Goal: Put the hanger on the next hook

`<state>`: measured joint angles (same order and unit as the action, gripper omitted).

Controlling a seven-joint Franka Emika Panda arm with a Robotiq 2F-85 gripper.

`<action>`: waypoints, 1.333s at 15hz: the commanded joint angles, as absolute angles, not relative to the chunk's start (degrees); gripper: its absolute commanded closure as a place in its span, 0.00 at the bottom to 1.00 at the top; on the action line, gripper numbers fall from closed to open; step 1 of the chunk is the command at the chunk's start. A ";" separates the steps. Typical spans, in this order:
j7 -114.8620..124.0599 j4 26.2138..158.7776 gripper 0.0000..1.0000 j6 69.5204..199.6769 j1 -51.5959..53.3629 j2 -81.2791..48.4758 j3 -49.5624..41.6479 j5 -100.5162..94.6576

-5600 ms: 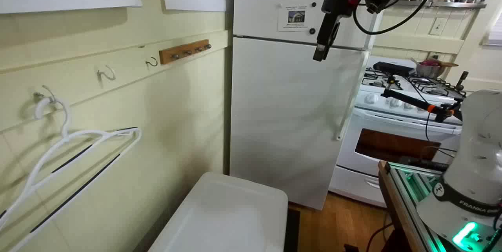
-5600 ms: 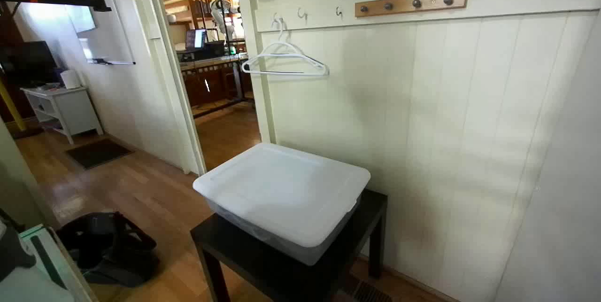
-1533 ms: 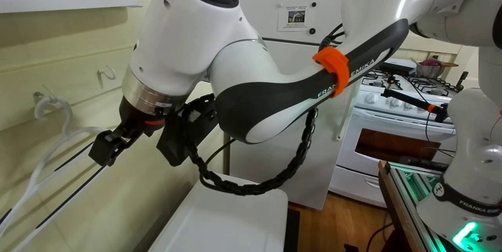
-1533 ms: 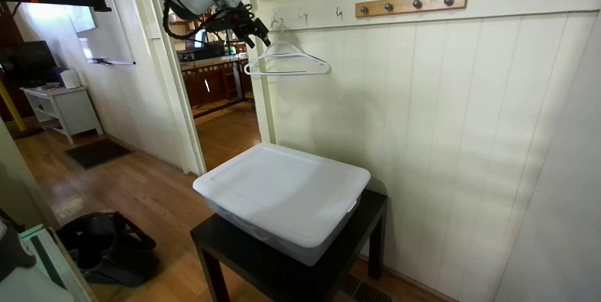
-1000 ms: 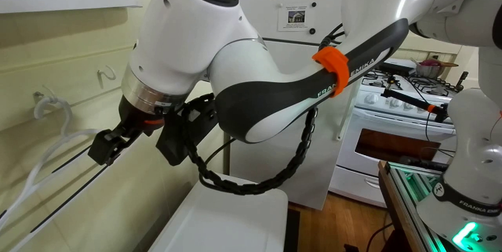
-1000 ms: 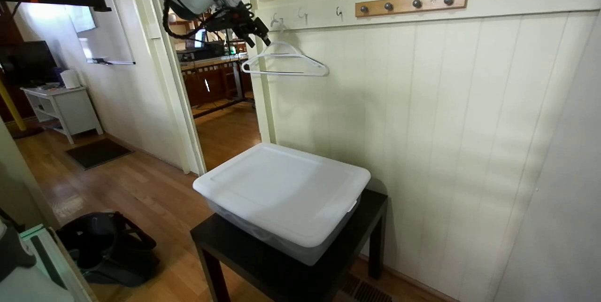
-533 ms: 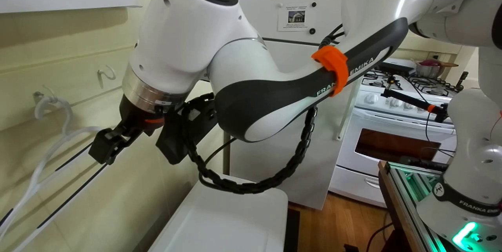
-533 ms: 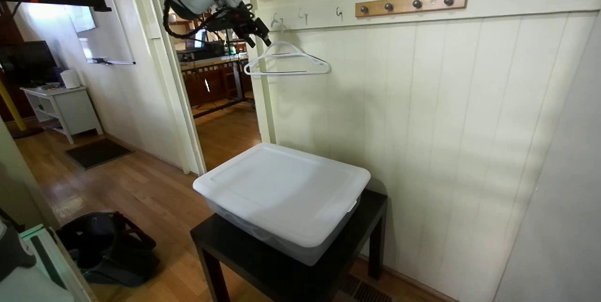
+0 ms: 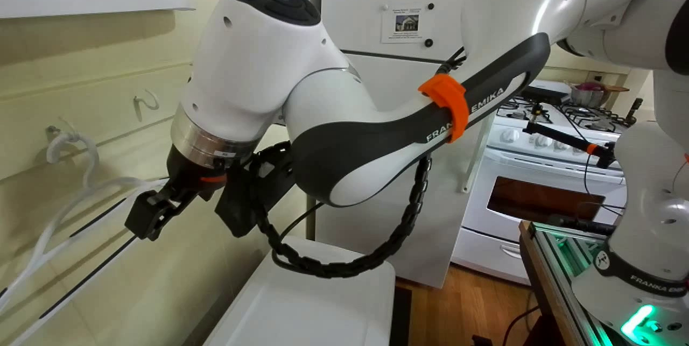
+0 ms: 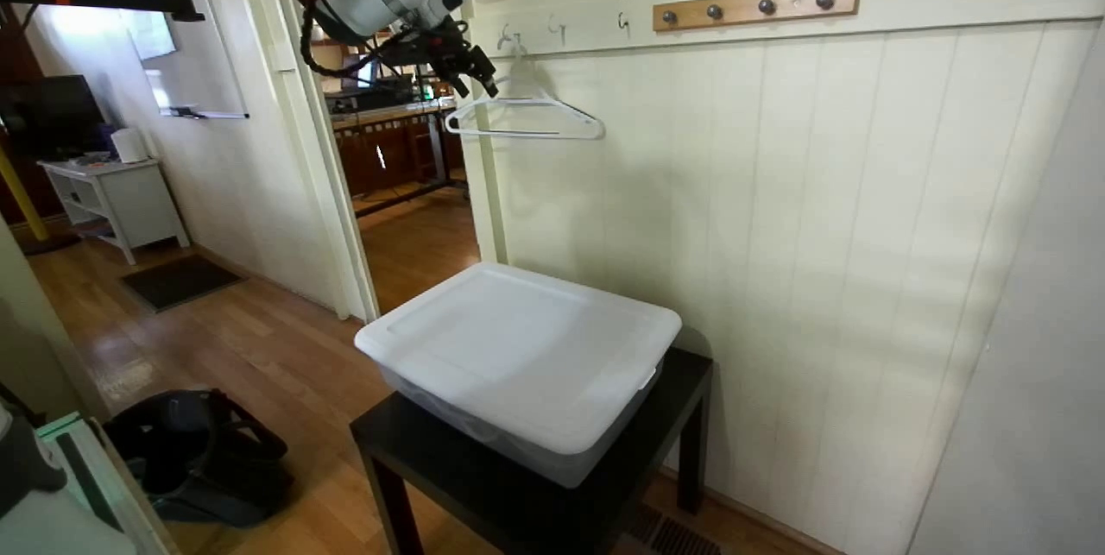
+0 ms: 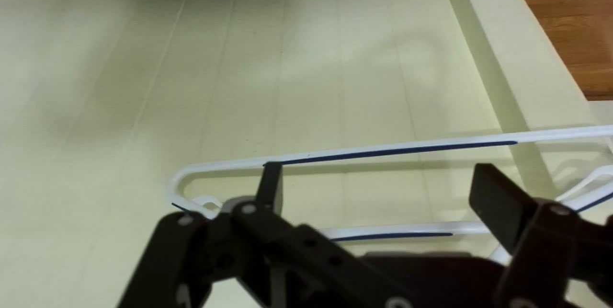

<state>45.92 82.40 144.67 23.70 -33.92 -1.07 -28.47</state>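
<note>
Both exterior views share this wall (image 9: 161,276), lengthwise and, over the desk's (image 10: 453,462) edge, frontally. Near the hanger (image 11: 392,148), the wrist view peers down.

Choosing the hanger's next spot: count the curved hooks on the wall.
3, in an exterior view: the leftmost hook, bearing the hanger; the pale middle hook; the rightmost hook, nearest the wooden rack. None seems hidden there.

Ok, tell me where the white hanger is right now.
In an exterior view, the white hanger hangs just left of centre, near the top, on the wall hook closest to the door frame, with the open hand overlapping its upper left side.
</note>
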 commanded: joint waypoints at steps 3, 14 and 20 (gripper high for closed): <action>46.57 76.73 0.00 147.53 26.92 -40.28 -5.09 -29.13; 37.45 58.68 0.00 143.49 29.92 -49.93 -4.13 -24.45; 37.17 48.42 0.00 139.94 30.43 -55.48 -4.04 -18.15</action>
<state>37.66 56.17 144.05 29.87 -51.01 -3.82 -21.32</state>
